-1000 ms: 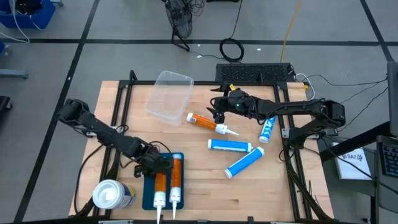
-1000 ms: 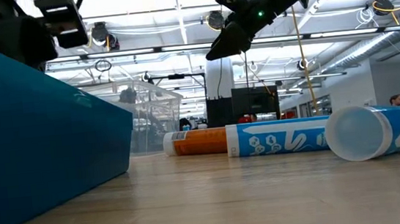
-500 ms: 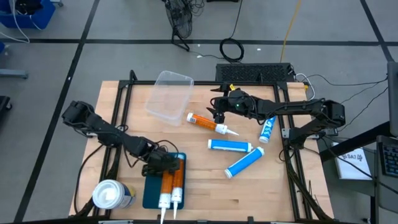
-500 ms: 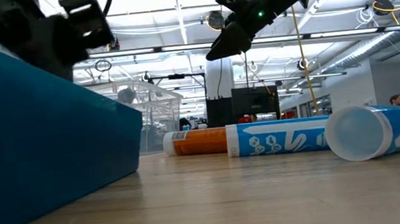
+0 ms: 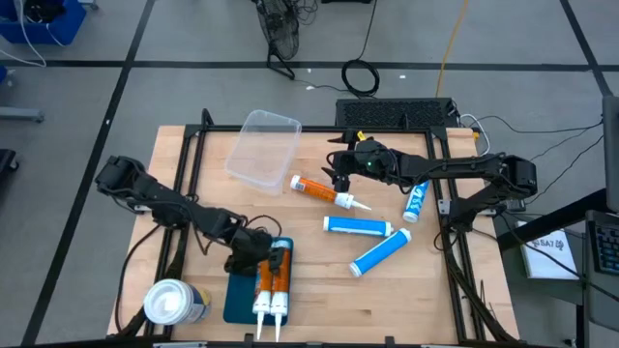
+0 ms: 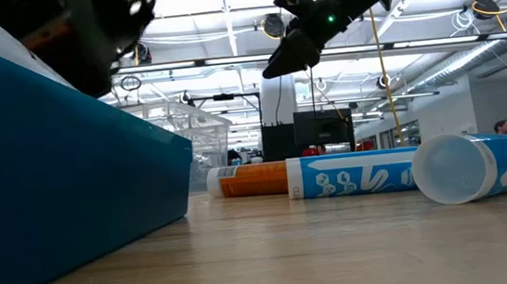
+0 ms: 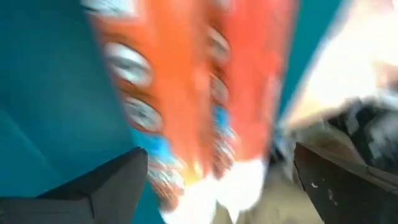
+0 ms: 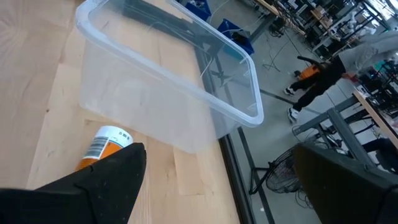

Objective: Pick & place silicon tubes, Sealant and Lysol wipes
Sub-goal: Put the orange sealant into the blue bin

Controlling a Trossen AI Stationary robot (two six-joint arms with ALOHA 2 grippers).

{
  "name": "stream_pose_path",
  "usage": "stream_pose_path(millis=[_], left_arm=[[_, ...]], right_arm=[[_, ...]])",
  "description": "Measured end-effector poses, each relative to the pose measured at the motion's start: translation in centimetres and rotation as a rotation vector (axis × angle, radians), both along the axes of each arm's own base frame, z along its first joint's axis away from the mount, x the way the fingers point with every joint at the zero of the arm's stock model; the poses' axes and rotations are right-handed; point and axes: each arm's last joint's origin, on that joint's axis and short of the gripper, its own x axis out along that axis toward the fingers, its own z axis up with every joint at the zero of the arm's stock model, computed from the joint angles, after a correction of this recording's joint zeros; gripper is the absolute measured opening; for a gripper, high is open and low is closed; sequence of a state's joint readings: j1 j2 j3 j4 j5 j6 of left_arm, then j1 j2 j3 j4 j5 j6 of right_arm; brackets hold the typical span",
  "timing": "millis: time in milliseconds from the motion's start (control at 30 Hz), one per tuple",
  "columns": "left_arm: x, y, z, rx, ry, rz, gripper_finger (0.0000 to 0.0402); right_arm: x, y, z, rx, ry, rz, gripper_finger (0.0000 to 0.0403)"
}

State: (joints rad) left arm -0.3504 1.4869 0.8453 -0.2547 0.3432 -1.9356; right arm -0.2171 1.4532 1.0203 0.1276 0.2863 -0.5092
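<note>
Landmark = blue tray point(image 5: 235, 298), near front-left edge of wooden table point(image 5: 309, 290).

Clear plastic bin point(image 5: 263, 148): well behind tray, empty as far as visible.

Lysol wipes point(image 5: 172, 303): upright just left of tray, not placed yet.

Two orange sealant tubes point(image 5: 272, 282): lying side by side in tray, nozzles sticking past its front edge. Counted as done.

Left gripper point(image 5: 253, 253): over tray's back end, right at the tubes' butt ends; fingers spread apart either side of them in wrist view, jaws wide open, holding nothing.

Still loose, all right of tray: third orange tube point(image 5: 323, 190) farthest back, blue tubes point(image 5: 358, 226), point(image 5: 379, 253), and a smaller blue one point(image 5: 416, 201) far right.

Right gripper point(image 5: 338, 177): hovering above third orange tube, jaws released, holding nothing.

Judgement: roughly one third done; four tubes plus wipes left.
</note>
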Motion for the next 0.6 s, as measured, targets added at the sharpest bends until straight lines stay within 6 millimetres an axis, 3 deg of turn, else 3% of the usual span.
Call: stream_pose_path(millis=[167,333,400,500,600], left_arm=[[0.5,0.7,2.5,0.148,-0.331,-0.096,0.0392],[0.0,2.3,5.9,0.335,-0.723,-0.35,0.0392],[-0.3,3.3,7.6,0.389,-0.889,-0.433,0.0392],[-1.0,5.3,9.5,0.471,-0.998,-0.4,0.0392],[-2.1,6.9,11.0,0.66,-1.132,-0.453,0.0392]], right_arm=[[0.0,0.0,0.0,-0.003,0.008,0.002,0.038],[-0.2,0.0,-0.5,0.006,0.053,-0.001,0.038],[-0.3,0.0,-0.7,0.006,0.079,-0.017,0.038],[-0.5,0.0,-1.0,0.002,0.115,-0.052,0.038],[-0.7,0.0,-1.2,0.036,0.131,-0.063,0.038]])
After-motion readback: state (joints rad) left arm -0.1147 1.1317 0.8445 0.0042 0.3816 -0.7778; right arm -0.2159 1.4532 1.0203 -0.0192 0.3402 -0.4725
